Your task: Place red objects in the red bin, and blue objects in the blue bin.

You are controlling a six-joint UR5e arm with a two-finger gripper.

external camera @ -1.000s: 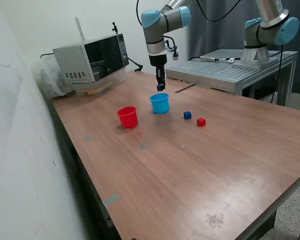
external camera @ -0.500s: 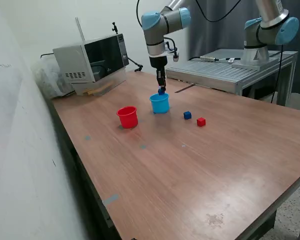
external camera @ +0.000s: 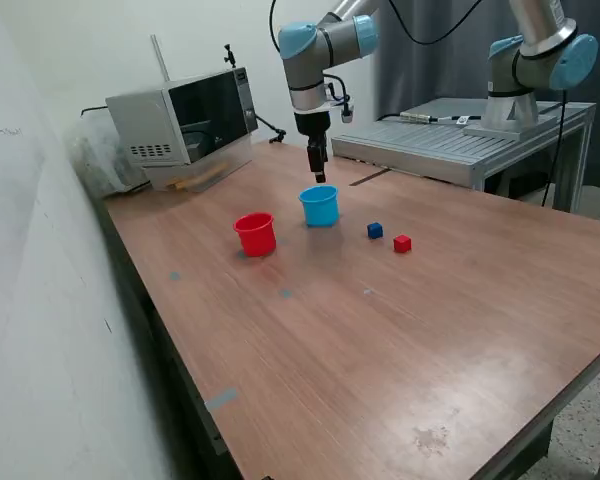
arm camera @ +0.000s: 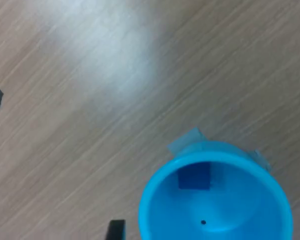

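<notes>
My gripper [external camera: 320, 176] hangs open and empty just above the light blue cup [external camera: 319, 206]. In the wrist view the cup [arm camera: 155, 210] holds one dark blue cube [arm camera: 194, 177], and two dark fingertips show beside the cup. A second dark blue cube [external camera: 375, 230] and a red cube [external camera: 402, 243] lie on the table to the exterior view's right of the blue cup. The red cup [external camera: 255, 234] stands to its left. A second red cube does not show.
A microwave [external camera: 185, 120] stands at the table's back left by the wall. A second arm [external camera: 540, 60] stands on a metal bench [external camera: 460, 140] behind the table at the right.
The gripper carried a blue cube down to the blue cup's mouth, let it go and rose a little. The cube now lies inside the cup.
</notes>
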